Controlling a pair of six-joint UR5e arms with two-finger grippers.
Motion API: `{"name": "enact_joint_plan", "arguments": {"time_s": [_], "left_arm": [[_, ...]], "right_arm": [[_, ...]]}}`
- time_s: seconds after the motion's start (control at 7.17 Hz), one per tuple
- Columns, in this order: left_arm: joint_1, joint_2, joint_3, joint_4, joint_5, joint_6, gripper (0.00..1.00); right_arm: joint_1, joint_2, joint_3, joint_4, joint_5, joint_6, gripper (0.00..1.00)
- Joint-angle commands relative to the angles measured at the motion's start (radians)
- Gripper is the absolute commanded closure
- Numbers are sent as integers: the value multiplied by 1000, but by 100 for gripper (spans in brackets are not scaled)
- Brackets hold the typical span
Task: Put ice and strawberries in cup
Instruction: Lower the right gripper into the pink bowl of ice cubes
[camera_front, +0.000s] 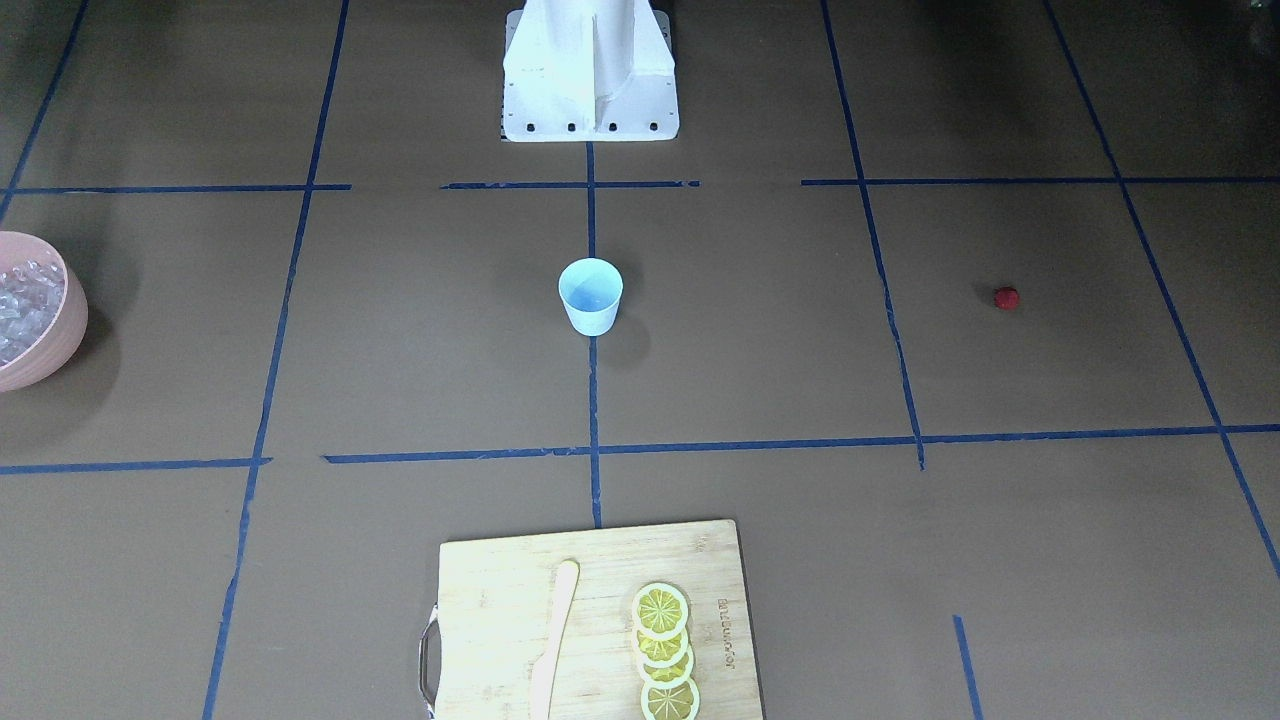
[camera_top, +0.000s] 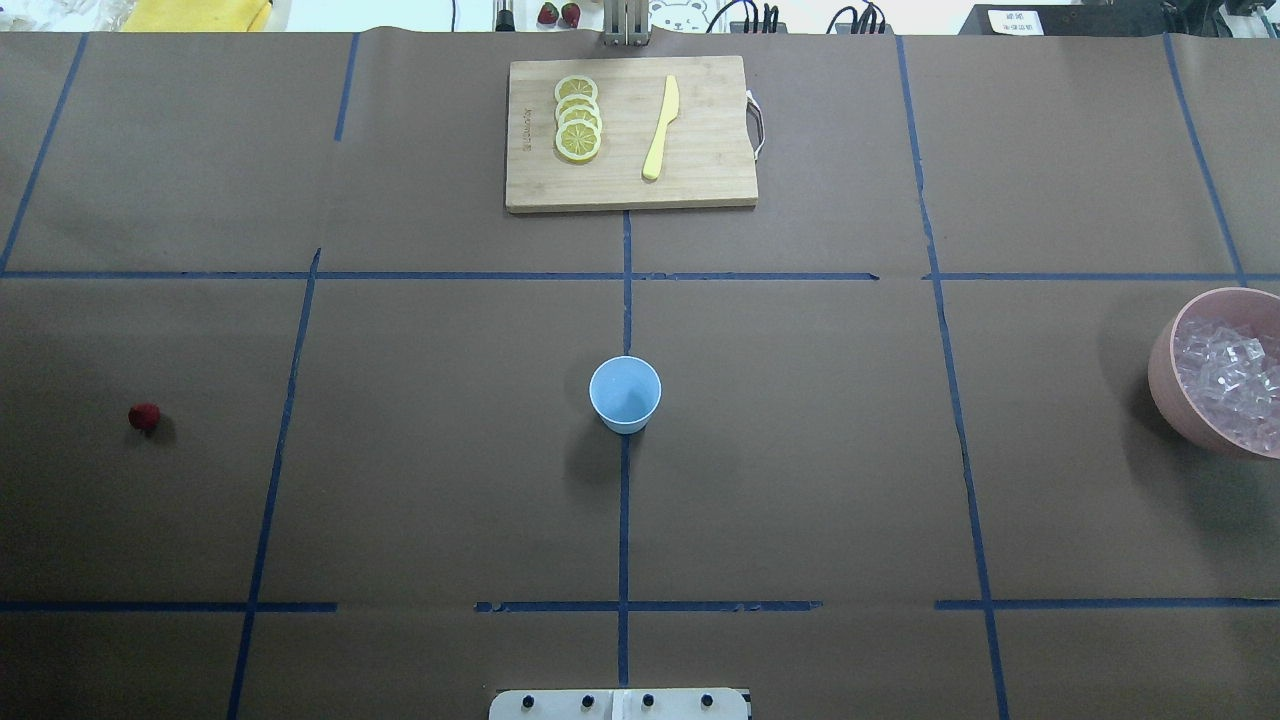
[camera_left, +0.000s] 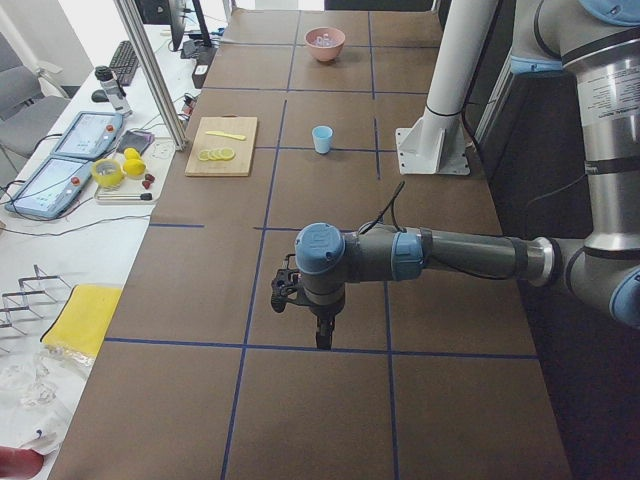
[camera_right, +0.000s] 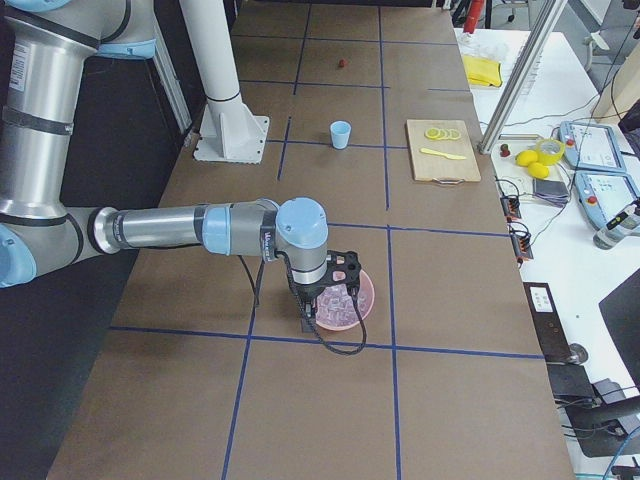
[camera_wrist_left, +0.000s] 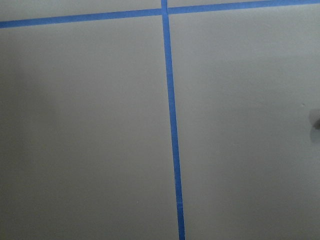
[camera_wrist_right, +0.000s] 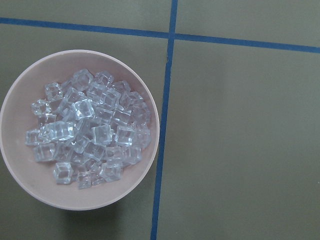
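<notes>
The light-blue cup (camera_top: 625, 394) stands upright and looks empty at the table's middle; it also shows in the front view (camera_front: 590, 295). The dark-red strawberry (camera_top: 144, 417) lies alone far to the robot's left (camera_front: 1006, 297). The ice (camera_wrist_right: 90, 130) fills a pink bowl (camera_top: 1165, 370) at the far right. My right gripper (camera_right: 306, 312) hangs over that bowl. My left gripper (camera_left: 318, 325) hangs over bare table near the strawberry's area. Both show only in the side views, so I cannot tell if they are open or shut.
A wooden cutting board (camera_top: 630, 135) with lemon slices (camera_top: 578, 118) and a yellow knife (camera_top: 660, 130) lies at the far edge, beyond the cup. The white robot base (camera_front: 590, 70) stands at the near edge. Blue tape lines cross the brown table.
</notes>
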Motion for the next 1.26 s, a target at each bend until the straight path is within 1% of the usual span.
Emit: {"name": "enact_joint_plan", "arguments": {"time_s": [0.0, 1.12], "left_arm": [[0, 3, -4, -3, -4, -4, 0], [0, 21, -11, -2, -7, 7, 0]], "right_arm": [[0, 0, -2, 0, 0, 1, 1], [0, -7, -2, 0, 1, 1, 1]]}}
